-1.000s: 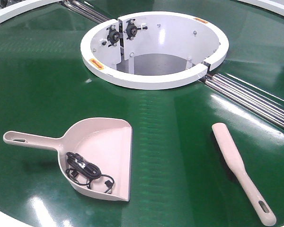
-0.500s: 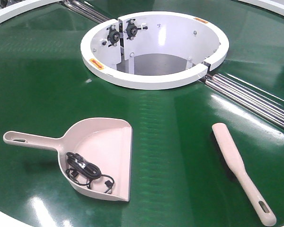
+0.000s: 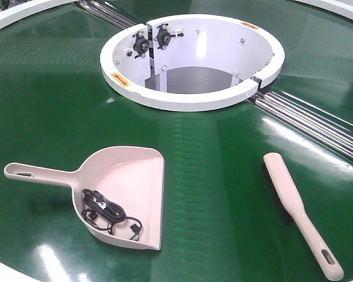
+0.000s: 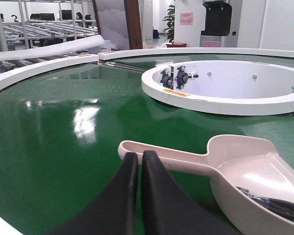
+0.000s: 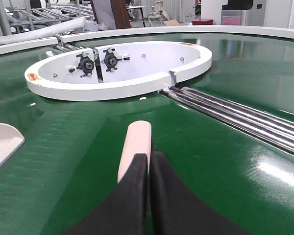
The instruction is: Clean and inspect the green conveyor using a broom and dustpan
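One dustpan [image 3: 126,191], near left on the green conveyor [image 3: 212,194], holding one black cable bundle [image 3: 109,214]. One broom [image 3: 297,211], near right, lying flat. Two grippers, left [image 4: 138,157] and right [image 5: 149,157], fingers pressed together, grasping nothing. Farther back, one white hub [image 3: 191,97] and steel rollers [image 3: 317,126].

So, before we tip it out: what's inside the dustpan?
A tangled black cable lies in the dustpan, toward its back wall. Anything beneath the tangle is hidden.
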